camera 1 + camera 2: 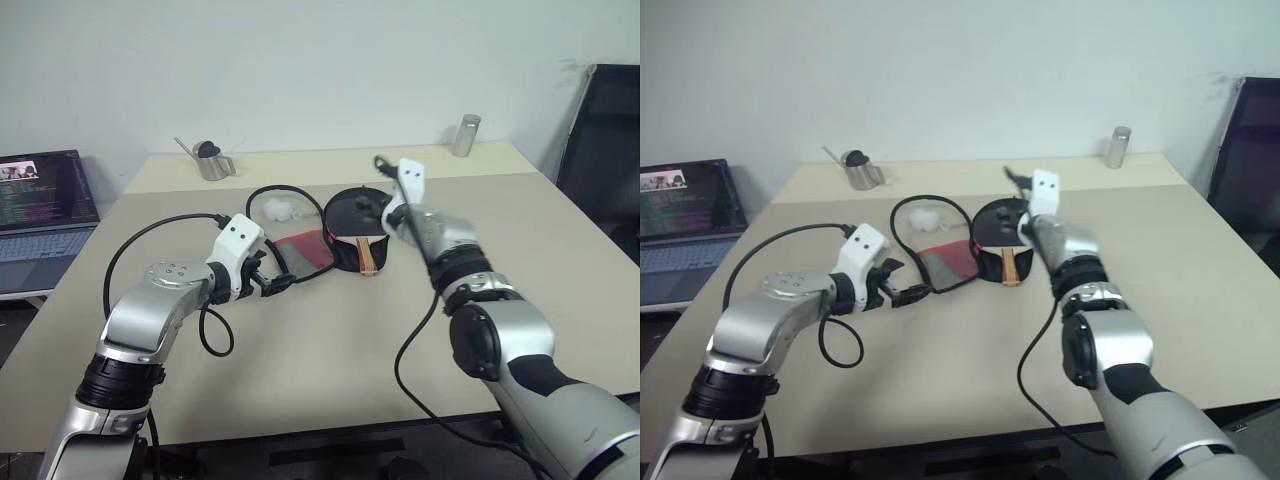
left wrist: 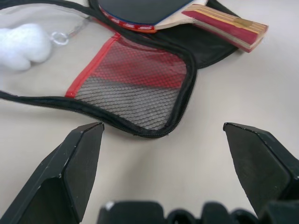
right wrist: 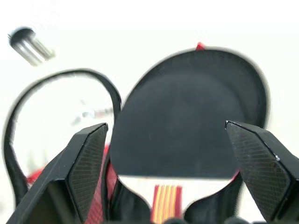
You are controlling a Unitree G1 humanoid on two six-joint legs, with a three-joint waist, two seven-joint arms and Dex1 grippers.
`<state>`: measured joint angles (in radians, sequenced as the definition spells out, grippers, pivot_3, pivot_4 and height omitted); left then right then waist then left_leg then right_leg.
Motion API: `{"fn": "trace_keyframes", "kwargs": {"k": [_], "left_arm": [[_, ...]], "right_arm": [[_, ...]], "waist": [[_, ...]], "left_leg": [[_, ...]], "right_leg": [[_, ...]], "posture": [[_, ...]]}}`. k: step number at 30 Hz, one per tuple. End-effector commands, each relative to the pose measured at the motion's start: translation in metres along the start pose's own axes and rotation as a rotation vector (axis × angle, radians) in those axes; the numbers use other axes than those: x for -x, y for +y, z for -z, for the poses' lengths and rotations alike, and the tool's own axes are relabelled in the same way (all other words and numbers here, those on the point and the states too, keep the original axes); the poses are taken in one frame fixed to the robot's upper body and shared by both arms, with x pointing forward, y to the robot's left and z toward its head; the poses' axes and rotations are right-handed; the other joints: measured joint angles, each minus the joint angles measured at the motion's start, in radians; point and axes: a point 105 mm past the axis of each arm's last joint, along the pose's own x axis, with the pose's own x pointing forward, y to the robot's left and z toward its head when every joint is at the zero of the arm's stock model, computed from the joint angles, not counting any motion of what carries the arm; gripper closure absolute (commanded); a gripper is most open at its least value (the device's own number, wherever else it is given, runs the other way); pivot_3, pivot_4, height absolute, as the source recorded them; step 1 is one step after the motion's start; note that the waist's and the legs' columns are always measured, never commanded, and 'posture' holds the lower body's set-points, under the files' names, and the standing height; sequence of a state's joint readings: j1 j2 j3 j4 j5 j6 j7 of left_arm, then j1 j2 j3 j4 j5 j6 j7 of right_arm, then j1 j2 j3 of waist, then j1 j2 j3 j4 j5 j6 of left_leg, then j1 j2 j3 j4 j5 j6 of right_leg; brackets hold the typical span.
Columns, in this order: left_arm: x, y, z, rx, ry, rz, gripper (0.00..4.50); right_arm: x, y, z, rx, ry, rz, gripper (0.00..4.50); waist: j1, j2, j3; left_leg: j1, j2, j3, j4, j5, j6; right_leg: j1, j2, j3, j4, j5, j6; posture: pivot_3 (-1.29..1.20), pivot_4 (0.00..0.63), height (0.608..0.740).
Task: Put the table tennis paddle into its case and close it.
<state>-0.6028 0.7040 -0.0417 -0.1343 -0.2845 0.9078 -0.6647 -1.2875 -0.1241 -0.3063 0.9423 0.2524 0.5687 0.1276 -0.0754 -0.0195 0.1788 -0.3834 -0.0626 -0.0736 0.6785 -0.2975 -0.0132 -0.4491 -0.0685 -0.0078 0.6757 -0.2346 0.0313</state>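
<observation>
The table tennis paddle (image 1: 352,214) lies black face up on one half of the open case (image 1: 345,262), its striped handle (image 1: 369,256) pointing toward me. The case's other half lies spread to the left, with a red mesh pocket (image 1: 306,250) and a black zip rim (image 1: 268,190) looping behind it. My right gripper (image 1: 378,186) hovers open just above the paddle's face (image 3: 182,126), holding nothing. My left gripper (image 1: 276,282) is open and low over the table, just short of the mesh pocket (image 2: 135,88), with nothing between its fingers (image 2: 77,163).
A white crumpled lump (image 1: 278,210) sits inside the rim loop. A metal cup (image 1: 212,162) stands at the back left and a metal cylinder (image 1: 466,135) at the back right. A laptop (image 1: 40,215) sits off the table's left and a black chair (image 1: 605,140) at the right.
</observation>
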Motion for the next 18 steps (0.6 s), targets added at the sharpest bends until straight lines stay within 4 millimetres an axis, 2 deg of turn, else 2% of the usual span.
{"fn": "trace_keyframes", "kwargs": {"k": [1,5,8,18], "left_arm": [[-0.003,-0.001,-0.015,-0.046,-0.042,0.010,0.00],[-0.009,-0.005,-0.018,-0.053,-0.048,0.033,0.00],[-0.011,-0.006,-0.020,-0.055,-0.051,0.040,0.00],[-0.010,-0.008,-0.020,-0.058,-0.051,0.039,0.00]], "right_arm": [[0.008,-0.020,0.015,-0.113,0.046,-0.014,0.09],[0.010,-0.019,0.042,-0.218,0.132,-0.066,0.09],[0.010,-0.010,0.058,-0.294,0.185,-0.122,0.09],[0.007,0.002,0.077,-0.323,0.230,-0.137,0.09]], "waist": [[0.006,0.000,0.000],[0.003,0.000,0.000],[-0.004,0.000,0.000],[-0.003,0.000,0.000]], "left_leg": [[0.000,0.000,0.000,0.000,0.000,0.000],[0.001,0.000,0.001,0.000,0.000,0.000],[0.001,0.001,0.002,0.000,0.000,0.000],[0.002,0.001,0.001,0.001,0.000,0.000]], "right_leg": [[0.001,0.000,0.000,0.000,0.000,0.000],[0.001,0.000,0.001,0.001,0.000,0.000],[0.000,0.000,0.002,0.002,0.000,0.000],[0.000,0.000,0.001,0.003,0.000,0.000]], "posture": [[0.00,0.150,0.740],[0.00,0.150,0.740],[0.00,0.150,0.740],[0.00,0.150,0.740]]}}
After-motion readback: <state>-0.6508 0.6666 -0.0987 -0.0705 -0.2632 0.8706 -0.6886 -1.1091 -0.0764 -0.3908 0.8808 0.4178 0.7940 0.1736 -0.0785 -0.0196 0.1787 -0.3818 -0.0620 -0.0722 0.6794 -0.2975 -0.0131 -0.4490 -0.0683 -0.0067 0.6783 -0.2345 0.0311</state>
